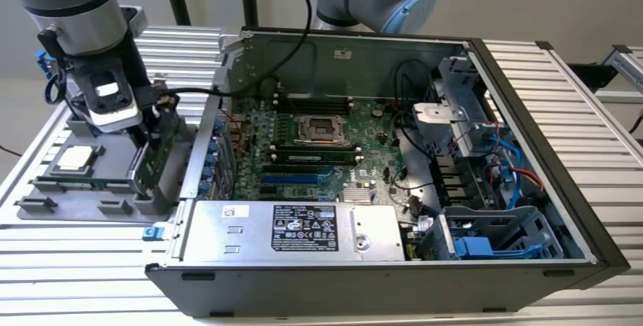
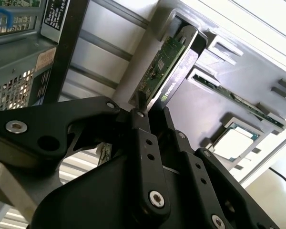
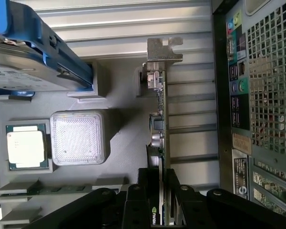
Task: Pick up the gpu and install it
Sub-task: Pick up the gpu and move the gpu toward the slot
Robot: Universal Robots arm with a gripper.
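Pinching the gpu (image 3: 158,119) near the middle with the gripper (image 3: 157,175), jaws clenched on both faces. Standing on edge in the tray (image 1: 75,207), just beside the case (image 1: 301,288), at the exterior view's left. Probably light and stiff, yet fragile: best taken by board edge and cooler (image 2: 181,71), clear of components. Hidden down in the tray: lower edge and contacts.

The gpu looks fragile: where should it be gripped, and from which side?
I'd pinch the gpu across its flat faces at the free top edge, away from the silver bracket, coming straight down: it stands on edge in the grey holder. The gripper is shut there.
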